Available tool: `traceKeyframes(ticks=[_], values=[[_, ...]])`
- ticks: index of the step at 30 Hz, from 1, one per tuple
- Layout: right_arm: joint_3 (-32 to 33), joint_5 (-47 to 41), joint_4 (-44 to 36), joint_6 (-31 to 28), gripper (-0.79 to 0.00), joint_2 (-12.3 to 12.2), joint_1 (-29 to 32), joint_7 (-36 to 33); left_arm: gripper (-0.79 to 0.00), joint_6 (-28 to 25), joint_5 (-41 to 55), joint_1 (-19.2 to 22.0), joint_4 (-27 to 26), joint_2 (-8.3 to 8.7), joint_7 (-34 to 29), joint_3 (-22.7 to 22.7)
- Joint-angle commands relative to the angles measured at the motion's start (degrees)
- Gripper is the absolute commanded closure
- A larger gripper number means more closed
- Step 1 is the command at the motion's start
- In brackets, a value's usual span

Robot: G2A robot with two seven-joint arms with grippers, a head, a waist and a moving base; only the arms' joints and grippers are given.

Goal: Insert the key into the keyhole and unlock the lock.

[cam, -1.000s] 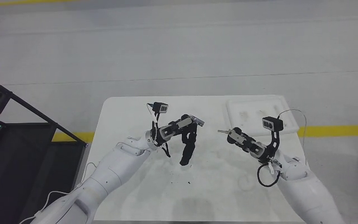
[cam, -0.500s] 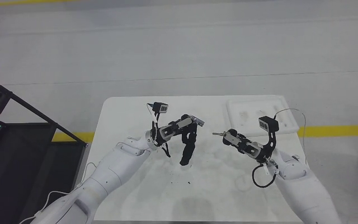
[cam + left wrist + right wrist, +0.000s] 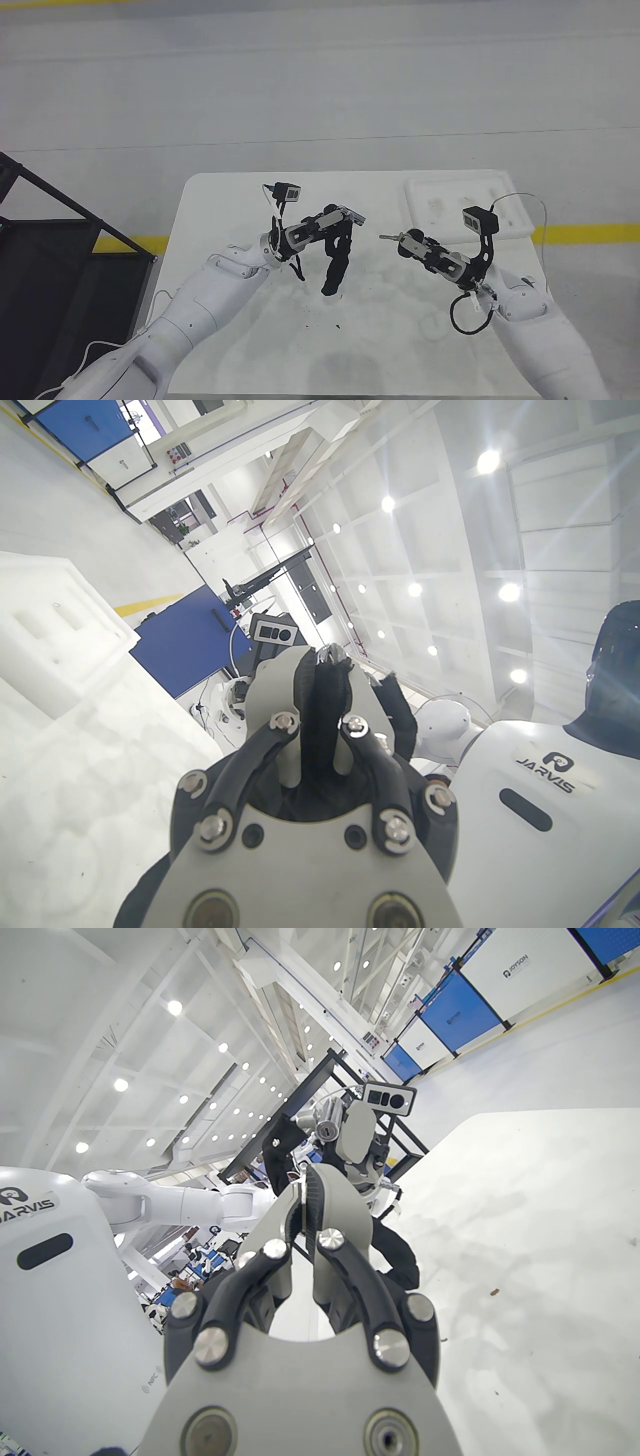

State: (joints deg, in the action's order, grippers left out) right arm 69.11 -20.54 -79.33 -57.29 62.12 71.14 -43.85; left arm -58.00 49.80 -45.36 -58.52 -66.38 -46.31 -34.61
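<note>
Silver key [image 3: 388,237] pinched in right end effector [image 3: 404,240] — facing the lock [image 3: 351,215], apart.

The lock [image 3: 350,215], a silver cylinder trailing a black strap [image 3: 335,265], is hanging above the worktop [image 3: 220,215]. Its keyhole [image 3: 327,1130] is facing the key [image 3: 388,237], which is pointing at it from nearby, not touching.

Factory hall: high lit ceiling [image 3: 150,1028], blue partitions [image 3: 452,1015].
</note>
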Motion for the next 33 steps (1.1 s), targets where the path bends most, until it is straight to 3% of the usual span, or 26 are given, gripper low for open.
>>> traceKeyframes(ticks=[1, 17, 33], values=[[-0.3, 0.8, 0.4, -0.7, 0.0, 0.1, -0.4, 1.0, 0.0, 0.0, 0.0, 0.0, 0.0, 0.0, 0.0, 0.0], [0.3, 11.5, -0.1, -0.7, 0.0, 2.7, -1.4, 6.6, 0.0, 0.0, 0.0, 0.0, 0.0, 0.0, 0.0, 0.0], [2.0, 8.6, 3.1, -0.7, 0.0, 3.9, 1.4, 8.1, 0.0, 0.0, 0.0, 0.0, 0.0, 0.0, 0.0, 0.0]])
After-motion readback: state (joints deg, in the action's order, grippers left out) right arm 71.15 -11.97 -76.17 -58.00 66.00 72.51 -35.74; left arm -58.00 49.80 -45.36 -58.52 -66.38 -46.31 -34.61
